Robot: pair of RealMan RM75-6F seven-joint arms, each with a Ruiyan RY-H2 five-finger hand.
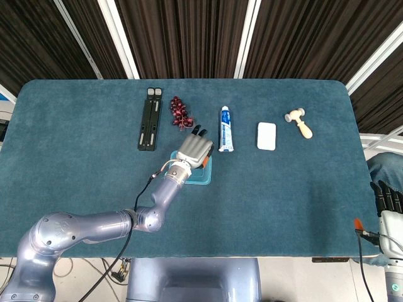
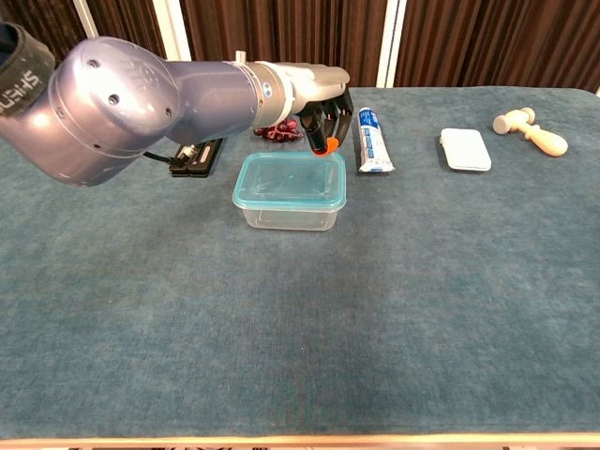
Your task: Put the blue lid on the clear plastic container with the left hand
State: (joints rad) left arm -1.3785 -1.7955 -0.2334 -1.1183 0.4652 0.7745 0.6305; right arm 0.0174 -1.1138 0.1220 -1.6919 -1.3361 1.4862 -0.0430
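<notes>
There is writing on the toothpaste tube (image 2: 373,141), white with blue print, too small to read; a dark band on the arm at the upper left of the chest view carries pale letters, cut off by the frame edge.

The clear plastic container (image 2: 289,191) stands just left of the frame's centre in the chest view, with the blue lid (image 2: 291,178) lying flat on its rim. The left robot hand (image 2: 322,120) hovers over the container's far right corner, close above the lid — whether it touches cannot be told. Its dark fingers are curled downward and hold nothing; an orange-tipped one points at the lid's far edge. In the head view the same hand (image 1: 194,151) covers most of the container. The right robot hand (image 1: 388,202) shows only at the lower right edge of the head view, off the worktop, fingers upright and close together; its state cannot be told.

The worktop (image 1: 283,189) is covered in teal felt. Along its far side lie a black folding stand (image 1: 149,119), a bunch of dark grapes (image 1: 181,114), a white bar (image 1: 266,136) and a small wooden mallet (image 1: 299,123). Behind — dark curtains with white posts.
</notes>
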